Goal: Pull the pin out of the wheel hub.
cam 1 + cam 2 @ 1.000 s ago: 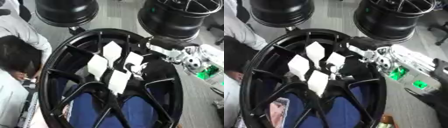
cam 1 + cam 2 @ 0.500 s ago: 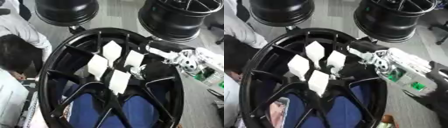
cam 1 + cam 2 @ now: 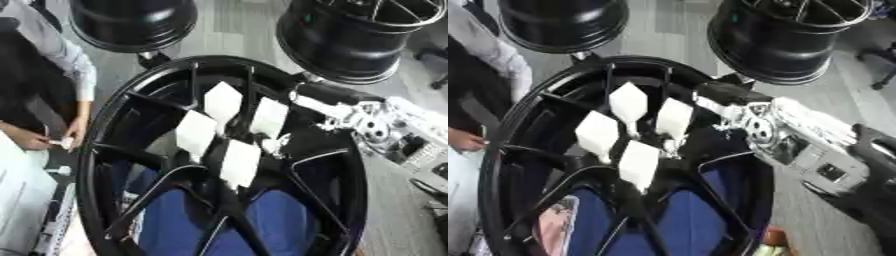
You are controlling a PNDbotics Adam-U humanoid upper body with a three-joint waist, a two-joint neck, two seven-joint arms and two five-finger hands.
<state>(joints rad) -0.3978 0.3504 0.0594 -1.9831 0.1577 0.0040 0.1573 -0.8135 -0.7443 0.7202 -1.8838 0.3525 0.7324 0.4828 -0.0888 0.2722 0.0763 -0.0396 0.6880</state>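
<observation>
Fingers (image 3: 724, 107) of the right hand (image 3: 750, 120) are reaching toward white cube-topped pins (image 3: 674, 118) at the black spoked wheel hub (image 3: 229, 150); whether they are gripping one cannot be told.

Black wheel hub (image 3: 105, 150); white blocks (image 3: 196, 134); blue cloth (image 3: 280, 220).

A big black wheel hub with thin spokes (image 3: 122, 130) fills the middle. Four white cube-shaped blocks stand near its centre. The robot's right hand (image 3: 328, 107) reaches in over the hub's upper right rim; its fingers are blurred. Two more black wheels (image 3: 131, 22) sit behind.
</observation>
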